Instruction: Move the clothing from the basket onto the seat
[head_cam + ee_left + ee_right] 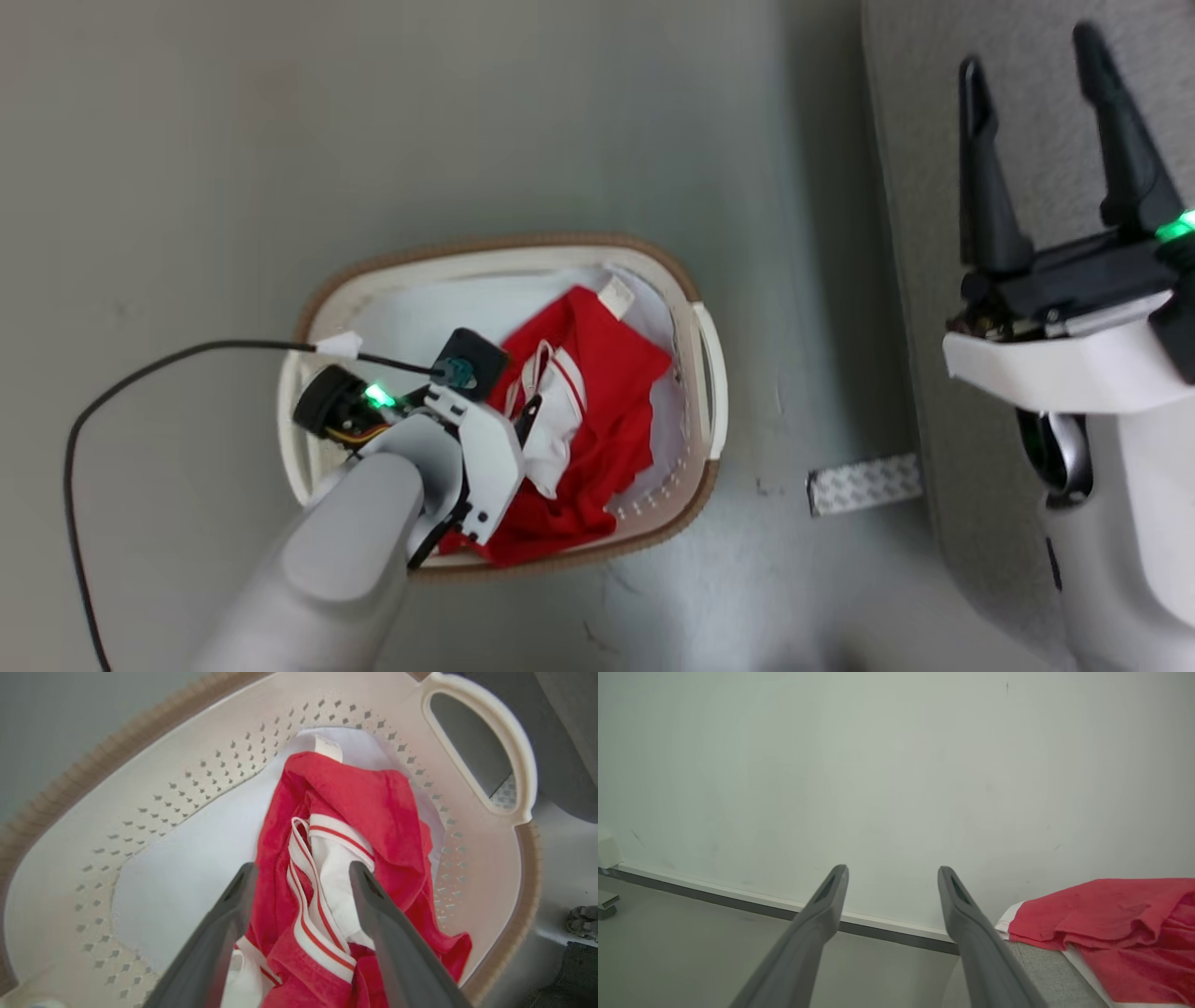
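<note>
The left end effector [301,865] hung spread over the red clothing [373,807] in the basket [187,788]. Closing too deep might have snagged the white liner [187,868] too.

Pale grey forearm [345,551], white wrist casing [1055,369], black cable [233,343], green lights [378,396], tapered dark fingers [985,187].

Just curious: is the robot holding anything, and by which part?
Nothing is held. The left gripper is open, its fingers either side of the red, white-striped clothing in the cream perforated plastic basket; the right gripper is open, empty.
</note>
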Tool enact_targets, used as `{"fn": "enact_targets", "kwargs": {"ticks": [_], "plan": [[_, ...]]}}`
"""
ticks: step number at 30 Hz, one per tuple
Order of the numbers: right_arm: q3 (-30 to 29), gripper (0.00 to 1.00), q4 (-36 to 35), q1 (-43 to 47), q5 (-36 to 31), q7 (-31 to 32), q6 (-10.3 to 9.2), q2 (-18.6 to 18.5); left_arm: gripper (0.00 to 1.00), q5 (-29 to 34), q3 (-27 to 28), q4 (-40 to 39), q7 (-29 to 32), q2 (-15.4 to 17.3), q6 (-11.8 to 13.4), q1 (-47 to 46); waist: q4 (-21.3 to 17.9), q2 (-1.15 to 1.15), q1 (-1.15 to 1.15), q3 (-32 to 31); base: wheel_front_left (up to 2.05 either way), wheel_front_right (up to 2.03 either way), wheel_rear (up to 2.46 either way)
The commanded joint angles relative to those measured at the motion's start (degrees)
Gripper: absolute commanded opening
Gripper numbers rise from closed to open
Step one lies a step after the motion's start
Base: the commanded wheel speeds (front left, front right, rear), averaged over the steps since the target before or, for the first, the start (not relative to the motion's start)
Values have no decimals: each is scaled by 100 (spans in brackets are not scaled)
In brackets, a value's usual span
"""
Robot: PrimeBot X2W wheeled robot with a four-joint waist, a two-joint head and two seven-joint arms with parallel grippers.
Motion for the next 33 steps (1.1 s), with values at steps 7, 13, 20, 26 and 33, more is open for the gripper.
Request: {"fn": "enact_targets", "kwargs": {"ticks": [7, 13, 20, 26, 33], "plan": [[-11, 100, -259, -541, -112, -1, -12, 1, 100, 113, -222, 674, -270, -96, -86, -604, -155, 0, -3, 1186, 0, 0, 0], [-36, 100, -589, -604, -146, 24, -12, -1, 100, 171, -279, 1233, -493, -153, -30, -1033, -223, 0, -3, 1603, 0, 0, 0], [-178, 100, -898, -361, -178, 124, -12, 0, 9, 83, -288, 1727, -883, -338, 31, -1345, -242, 0, -3, 1705, 0, 0, 0], [-331, 100, -1004, -164, -145, 187, -12, 2, 0, -145, -204, 2034, -1156, -482, -21, -1485, -148, 0, -3, 1554, 0, 0, 0], [-377, 100, -658, 139, -181, 98, -12, -3, 0, -513, -45, 2209, -1682, -588, -76, -1124, 186, 0, -3, 789, 0, 0, 0]]}}
